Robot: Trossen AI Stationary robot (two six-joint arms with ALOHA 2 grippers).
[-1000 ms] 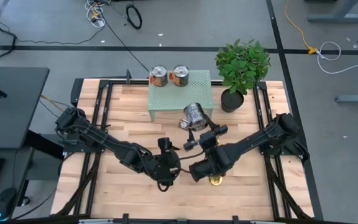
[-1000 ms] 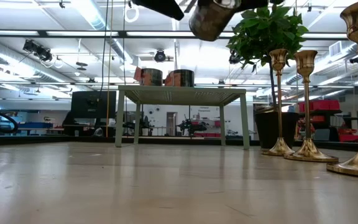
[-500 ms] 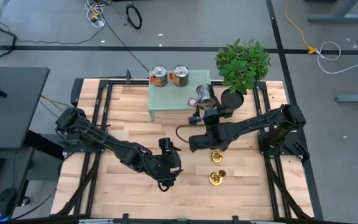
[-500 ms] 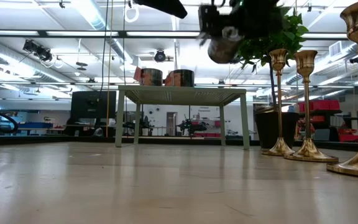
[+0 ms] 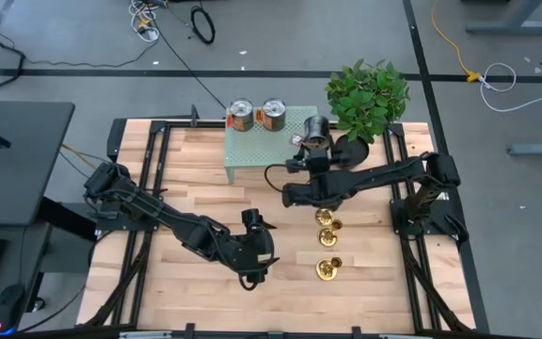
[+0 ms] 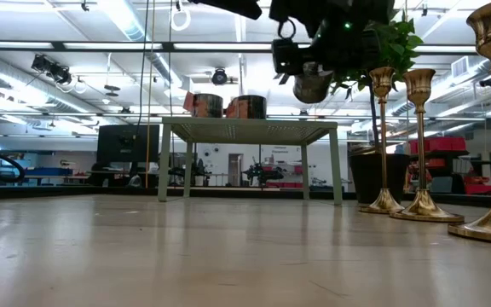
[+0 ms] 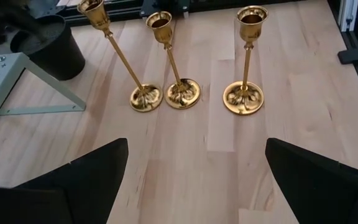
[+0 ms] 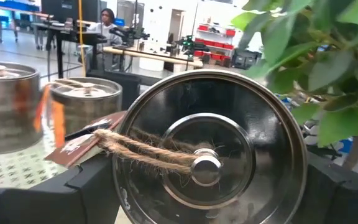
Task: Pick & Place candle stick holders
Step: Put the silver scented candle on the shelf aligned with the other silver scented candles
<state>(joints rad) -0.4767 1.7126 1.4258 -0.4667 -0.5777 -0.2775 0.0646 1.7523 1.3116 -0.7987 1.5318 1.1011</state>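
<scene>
from above i see the right gripper [image 5: 313, 141] out over the right end of the small pale-green perforated stand [image 5: 252, 151], clamped on a shiny silver tin can [image 5: 312, 131]. in its wrist view the can's [image 8: 211, 163] round metal lid fills the frame, smooth and reflective, with a small knob at the centre and a strand of rough twine tied on, a brown tag hanging from it; a dark finger sits against each side. two more tin cans [image 5: 257, 114] with orange-brown labels stand side by side on the stand's back edge. a leafy potted plant [image 5: 365, 99] in a dark pot is just right of the stand.

the three candle stick holders [image 7: 185, 93] stand upright on the light wood table [image 5: 196, 188], right of centre: polished brass, round flared bases, thin stems, small cup tops. two bases nearly touch; the third stands a little apart.

left gripper [image 5: 252, 250] hangs near table centre, fingers spread wide, holding nothing.
</scene>
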